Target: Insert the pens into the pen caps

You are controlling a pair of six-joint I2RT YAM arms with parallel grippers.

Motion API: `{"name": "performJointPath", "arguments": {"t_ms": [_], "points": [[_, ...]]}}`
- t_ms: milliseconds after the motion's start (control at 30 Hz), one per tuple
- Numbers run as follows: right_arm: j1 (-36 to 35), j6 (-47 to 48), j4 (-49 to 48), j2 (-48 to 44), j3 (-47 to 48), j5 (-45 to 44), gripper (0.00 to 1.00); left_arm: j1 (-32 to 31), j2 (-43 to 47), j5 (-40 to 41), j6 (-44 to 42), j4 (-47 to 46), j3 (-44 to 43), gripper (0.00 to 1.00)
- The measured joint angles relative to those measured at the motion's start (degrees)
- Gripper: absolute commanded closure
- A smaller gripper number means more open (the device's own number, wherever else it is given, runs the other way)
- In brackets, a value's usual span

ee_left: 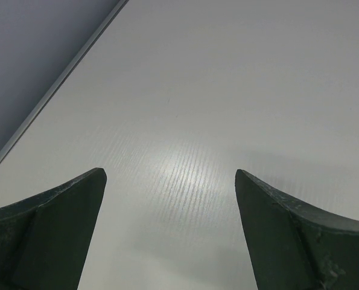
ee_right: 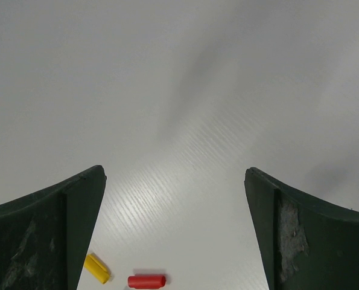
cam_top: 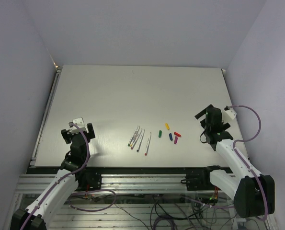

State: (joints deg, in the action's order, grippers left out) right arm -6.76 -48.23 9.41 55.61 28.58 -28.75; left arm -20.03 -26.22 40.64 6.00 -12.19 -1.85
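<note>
at the near edge a silver aluminium frame [cam_top: 142,178] carries both arm bases, with purple cables [cam_top: 132,203] trailing under it. just beyond it lies the flat white desk [cam_top: 132,91]. the five thin grey-white pens [cam_top: 140,138] lie on it in a loose bundle near the middle, running roughly near to far, their small coloured tips at the near ends. most crowd together at the left. one lies a little apart at the right, its near tip red.

right of the pens, and separate from them, the five stubby caps lie scattered close together on the desk. the purple plastic cap [cam_top: 176,140] is nearest, then the blue plastic cap [cam_top: 170,136] and the red plastic cap [cam_top: 177,134]. the green plastic cap [cam_top: 160,132] is leftmost, and the yellow plastic cap [cam_top: 167,126] is farthest.

the left claw [cam_top: 78,129] hovers over the desk well to the left of the pens. its dark green fingers [ee_left: 58,223] are spread wide and it grips nothing. the right claw [cam_top: 205,114] hangs to the right of the caps, likewise spread wide and gripping nothing. its wrist view catches the yellow and red caps low down, lying on the desk apart from its fingers.

beyond all this the desk runs back to pale grey walls [cam_top: 142,28].
</note>
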Motion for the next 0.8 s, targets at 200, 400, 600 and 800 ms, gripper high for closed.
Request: {"name": "performJointPath", "arguments": {"t_ms": [200,400,600,800], "points": [[-0.02,3.69,-6.05,-5.84,-5.55,3.23,0.02,0.00,-0.04,0.00,0.00,0.00,0.00,0.01],[-0.04,7.32,-12.35,-9.88,-10.58,6.58,0.07,0.00,-0.17,-0.87,-0.50,1.81,-1.18,0.01],[-0.07,9.88,-16.24,-10.95,-10.67,7.56,0.00,-0.02,-9.62,-4.13,-1.44,5.35,-13.92,0.01],[-0.07,9.94,-17.35,-14.38,-11.41,7.34,0.00,-0.04,-18.86,-6.80,5.44,8.02,-21.20,0.01]]}}
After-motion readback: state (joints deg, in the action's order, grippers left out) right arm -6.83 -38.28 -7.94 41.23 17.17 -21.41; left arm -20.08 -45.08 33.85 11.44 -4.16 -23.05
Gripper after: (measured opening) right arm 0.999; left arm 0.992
